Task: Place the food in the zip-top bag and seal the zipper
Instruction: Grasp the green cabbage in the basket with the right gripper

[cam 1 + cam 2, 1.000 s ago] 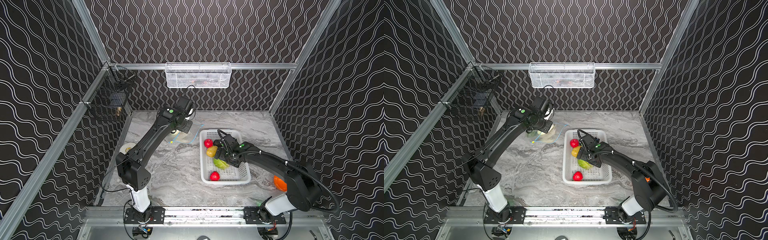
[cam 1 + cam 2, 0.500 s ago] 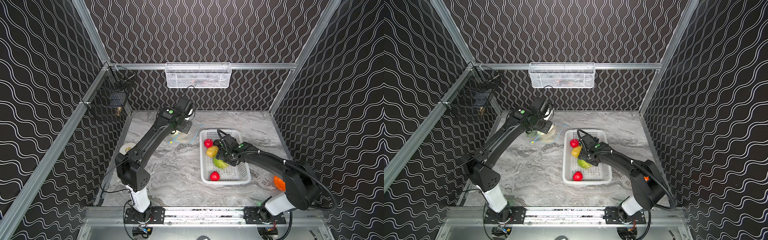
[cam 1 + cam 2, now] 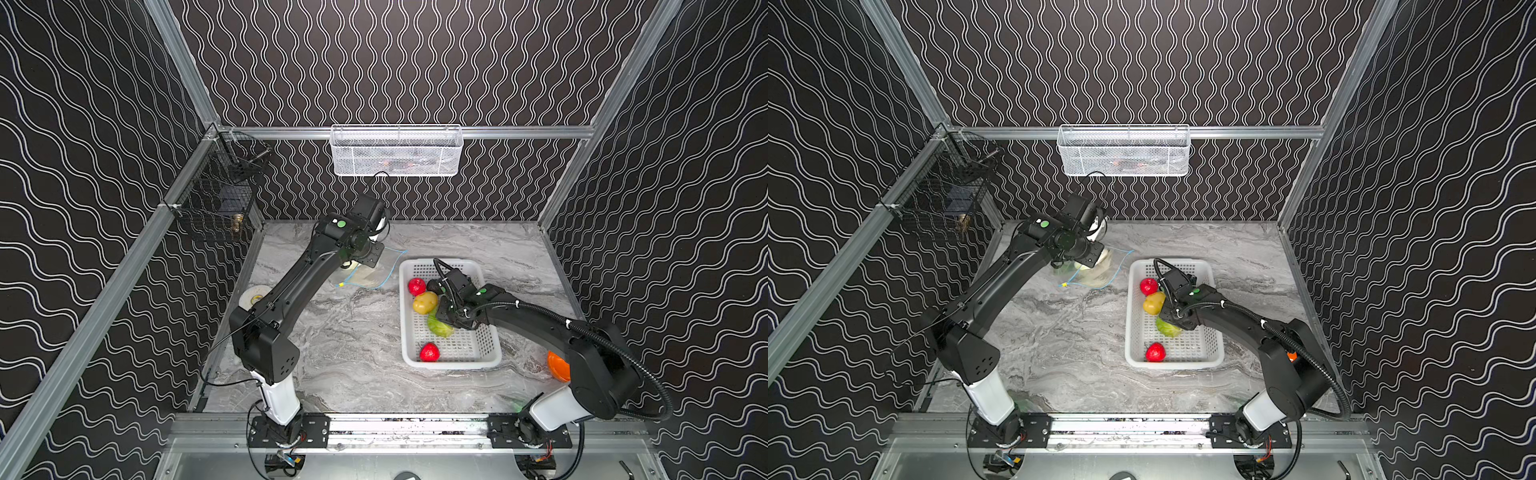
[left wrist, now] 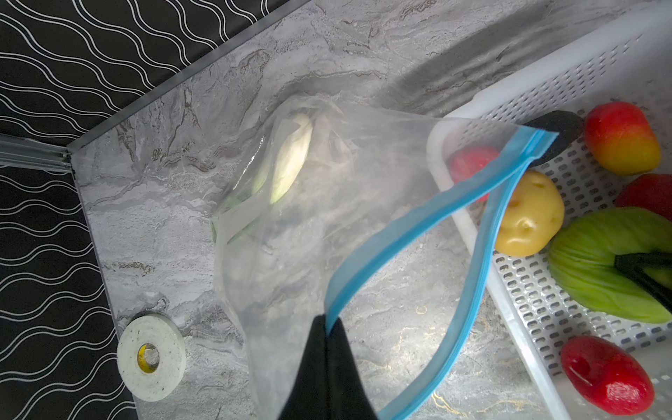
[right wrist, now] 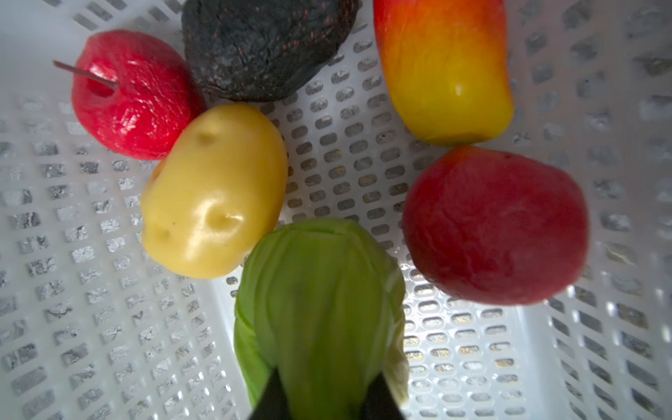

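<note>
My left gripper (image 4: pixel 327 323) is shut on the blue zipper (image 4: pixel 400 236) edge of the clear zip-top bag (image 4: pixel 309 218) and holds its mouth open beside the white basket (image 3: pixel 492 359). A white radish (image 4: pixel 291 156) lies inside the bag. The yellow slider tab (image 3: pixel 340 285) sits at the zipper's end. My right gripper (image 5: pixel 325 382) is shut on the green cabbage (image 5: pixel 320 291) inside the basket. Around the cabbage lie a yellow potato (image 5: pixel 214 192), two red fruits (image 5: pixel 134 98) (image 5: pixel 494 225), a dark item (image 5: pixel 262 47) and a yellow-orange piece (image 5: pixel 443 72). A third red fruit (image 3: pixel 429 352) lies nearer the front.
A white tape roll (image 3: pixel 254 296) lies on the marble table by the left wall. A white mesh basket (image 3: pixel 395 151) hangs on the back rail, and a black wire cage (image 3: pixel 216 203) on the left rail. The basket's walls closely surround my right gripper.
My right gripper has closed from wide open onto the green cabbage. The left arm and the bag have stayed where they were.
</note>
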Tool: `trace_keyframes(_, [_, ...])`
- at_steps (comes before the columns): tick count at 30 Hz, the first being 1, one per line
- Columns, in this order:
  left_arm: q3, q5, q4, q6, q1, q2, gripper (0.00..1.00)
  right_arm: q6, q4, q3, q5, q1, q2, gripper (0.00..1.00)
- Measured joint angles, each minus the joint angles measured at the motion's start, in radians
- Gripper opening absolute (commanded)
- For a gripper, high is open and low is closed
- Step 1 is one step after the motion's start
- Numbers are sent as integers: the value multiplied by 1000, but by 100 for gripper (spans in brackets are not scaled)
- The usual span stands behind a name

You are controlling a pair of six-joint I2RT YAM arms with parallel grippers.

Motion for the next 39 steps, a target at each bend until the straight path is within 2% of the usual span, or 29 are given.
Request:
trace_keyframes(2, [10, -2, 0, 0, 0, 6, 0, 0, 0, 0, 2, 0, -6, 0])
trace_keyframes(19, [23, -24, -2, 0, 0, 11, 0, -50, -1, 16, 18, 0, -55, 0])
trace_keyframes(39, [44, -39, -10, 0, 0, 20, 0, -71, 58, -1, 11, 0, -225, 0])
